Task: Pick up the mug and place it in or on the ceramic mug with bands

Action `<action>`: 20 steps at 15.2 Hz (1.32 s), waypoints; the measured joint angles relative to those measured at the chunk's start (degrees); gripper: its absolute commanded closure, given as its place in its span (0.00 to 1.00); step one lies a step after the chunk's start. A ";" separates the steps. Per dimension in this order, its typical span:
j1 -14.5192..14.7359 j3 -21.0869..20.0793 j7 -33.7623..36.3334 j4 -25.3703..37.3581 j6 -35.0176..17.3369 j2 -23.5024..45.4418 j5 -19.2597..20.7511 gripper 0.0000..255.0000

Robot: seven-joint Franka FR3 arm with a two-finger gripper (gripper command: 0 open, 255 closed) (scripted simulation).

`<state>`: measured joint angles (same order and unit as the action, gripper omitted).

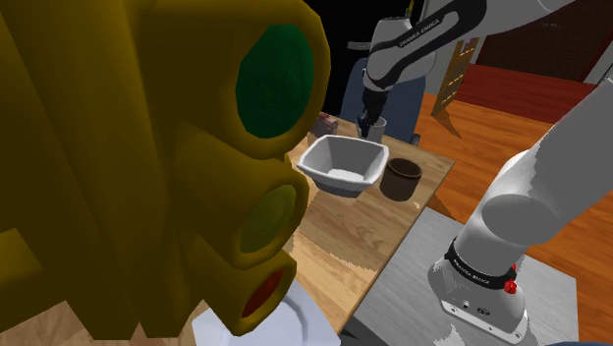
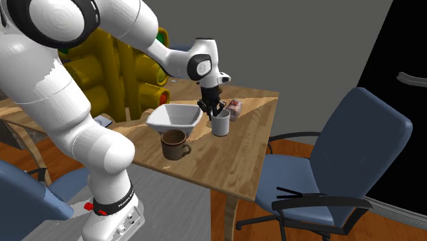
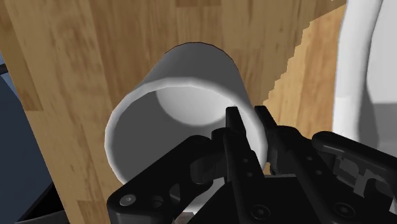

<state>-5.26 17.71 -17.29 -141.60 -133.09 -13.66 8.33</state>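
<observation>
The pale grey mug (image 2: 220, 124) stands upright on the wooden tabletop (image 2: 236, 152), just beside the white bowl (image 2: 174, 118). The jaws are clenched on its rim wall, one finger (image 3: 233, 127) inside the mug and the other outside. The dark brown mug (image 2: 175, 145) sits near the bowl, towards the stand. A small reddish box (image 2: 235, 108) lies just behind the grey mug.

Uneven, patchy light falls over the table (image 2: 233, 147), no glare; soft shading inside the white mug (image 3: 184, 108), a jagged-edged shadow on the wood beside it, black area (image 2: 404, 41) past the wall (image 2: 308, 41)
</observation>
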 measured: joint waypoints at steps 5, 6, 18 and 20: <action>0.01 -0.48 0.25 2.13 4.18 -2.08 0.18 1.00; -0.03 -0.50 0.19 2.49 4.91 -2.46 0.22 1.00; 0.00 -1.36 0.02 9.09 14.97 -5.98 0.20 1.00; 0.02 -1.51 0.01 10.23 16.52 -6.39 0.18 1.00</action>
<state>-5.24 16.20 -17.28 -131.37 -116.57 -20.05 8.50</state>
